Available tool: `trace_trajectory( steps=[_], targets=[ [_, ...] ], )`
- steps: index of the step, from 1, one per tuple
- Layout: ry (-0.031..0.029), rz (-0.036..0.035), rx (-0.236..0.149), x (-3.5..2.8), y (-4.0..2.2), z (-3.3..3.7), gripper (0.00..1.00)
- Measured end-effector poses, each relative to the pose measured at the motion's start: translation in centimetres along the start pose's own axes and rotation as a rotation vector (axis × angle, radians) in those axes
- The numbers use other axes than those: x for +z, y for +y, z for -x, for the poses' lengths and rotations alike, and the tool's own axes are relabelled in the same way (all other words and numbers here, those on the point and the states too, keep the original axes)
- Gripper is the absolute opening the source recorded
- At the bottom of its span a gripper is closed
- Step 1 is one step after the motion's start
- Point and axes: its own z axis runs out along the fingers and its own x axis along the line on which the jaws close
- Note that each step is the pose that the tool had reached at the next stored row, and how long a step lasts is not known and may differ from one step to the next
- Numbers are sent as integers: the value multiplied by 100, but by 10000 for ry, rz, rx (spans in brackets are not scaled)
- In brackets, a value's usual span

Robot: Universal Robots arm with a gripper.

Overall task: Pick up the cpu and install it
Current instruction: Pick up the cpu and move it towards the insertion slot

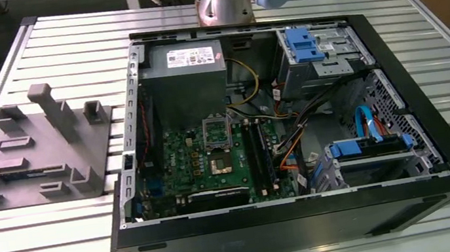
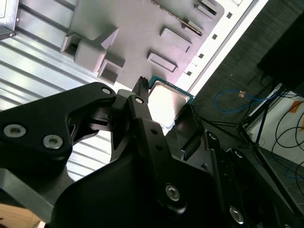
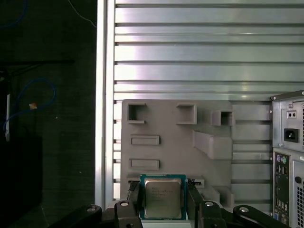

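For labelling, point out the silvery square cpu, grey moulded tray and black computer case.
Silvery square cpu (image 3: 163,199): first wrist view, metal lid.
Grey moulded tray (image 1: 100,143): exterior view, flat base.
Black computer case (image 1: 292,229): exterior view, outer wall.

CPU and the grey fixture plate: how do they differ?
The cpu is small with a shiny metal top; the fixture plate is far larger and matte grey. The cpu is flat-topped; the fixture plate carries raised blocks and recesses. The cpu is clamped between the fingers; the fixture plate lies on the slatted table. Both are roughly rectangular.
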Motion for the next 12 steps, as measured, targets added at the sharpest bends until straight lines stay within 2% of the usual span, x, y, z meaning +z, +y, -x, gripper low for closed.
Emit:
trace_trajectory(
  steps=[12],
  targets=[
    [-1, -1, 0, 0, 0, 37, 47]
  ],
)
